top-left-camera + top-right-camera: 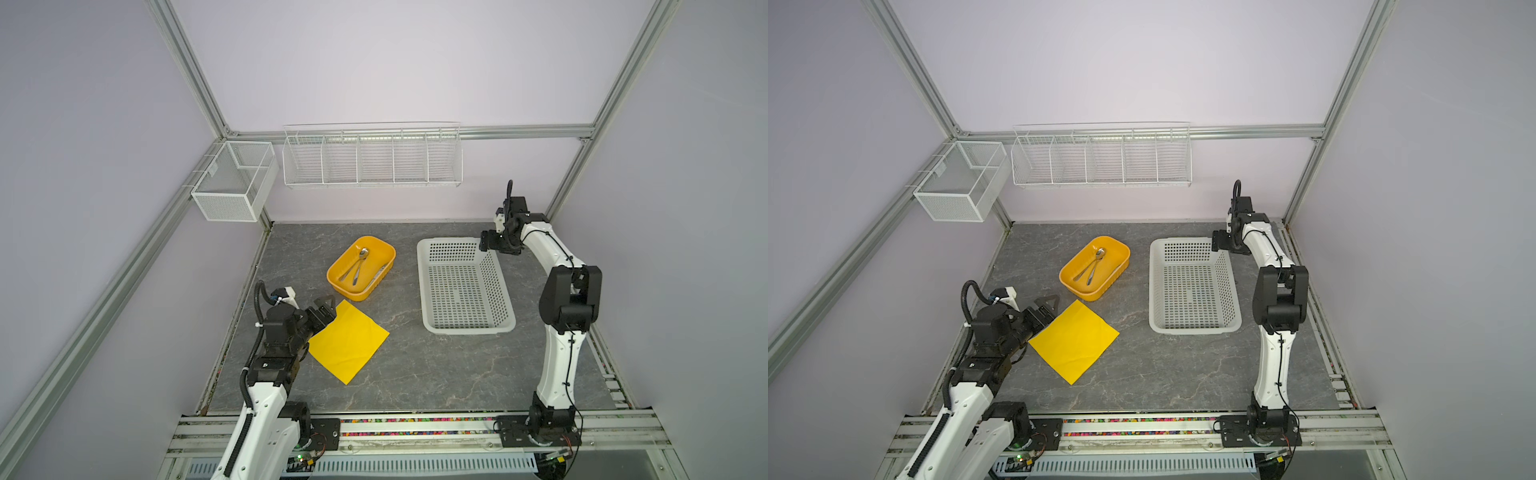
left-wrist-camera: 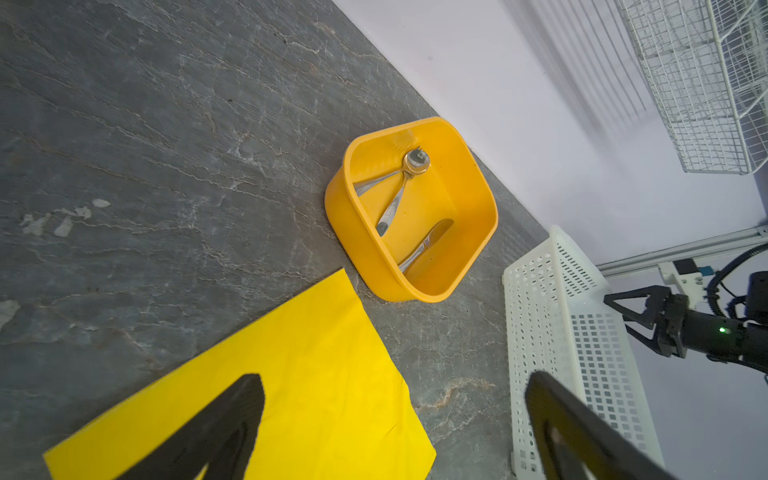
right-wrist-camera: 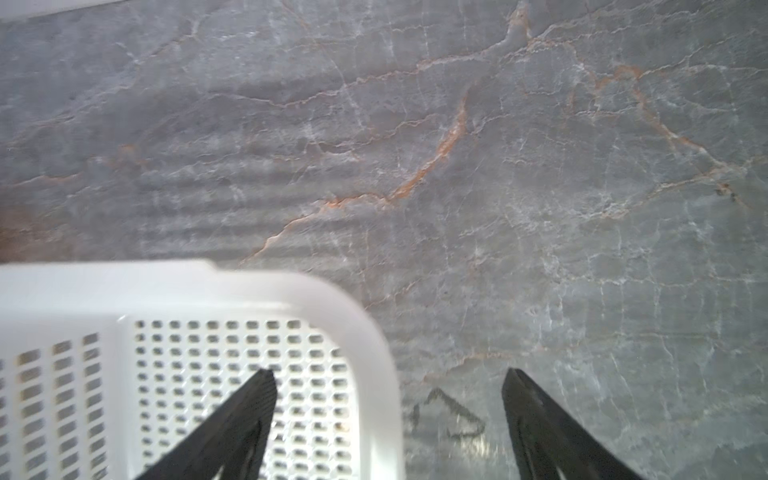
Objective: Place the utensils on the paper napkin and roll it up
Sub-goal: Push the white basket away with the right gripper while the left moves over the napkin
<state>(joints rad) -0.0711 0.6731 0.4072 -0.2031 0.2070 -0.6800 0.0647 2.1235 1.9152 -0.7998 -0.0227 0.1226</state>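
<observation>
In both top views, a grey marbled surface (image 1: 415, 374) carries three things. The paper napkin (image 1: 349, 343), a bright yellow square, lies flat and turned like a diamond at front left. Just beyond its far corner sits a yellow tub (image 1: 365, 294) holding the utensils (image 1: 355, 266). To the right, well apart, stands a white perforated basket (image 1: 494, 286). The left arm (image 1: 282, 328) reaches in low, and the left jaws stand wide open over the napkin's upper left edge; I cannot tell whether they touch the paper. The right arm (image 1: 569, 291) stretches to the back, and the right jaws hang above the basket's far right corner.

The left wrist view shows two black fingers (image 2: 232, 415) spread far apart, with nothing between them. The napkin (image 2: 311, 374) lies beneath one finger, its corner just beside the tub (image 2: 478, 232). Inside the tub, two utensils (image 2: 399, 187) lie with heads stacked and handles splayed, and a third lies along a side wall. The right jaws show at the edge, also open.

The right wrist view is blurred. Its black fingers (image 3: 237, 424) stand wide apart and hold nothing. One is over the basket's (image 3: 208, 291) rounded corner, the other over the bare surface (image 3: 457, 166).
</observation>
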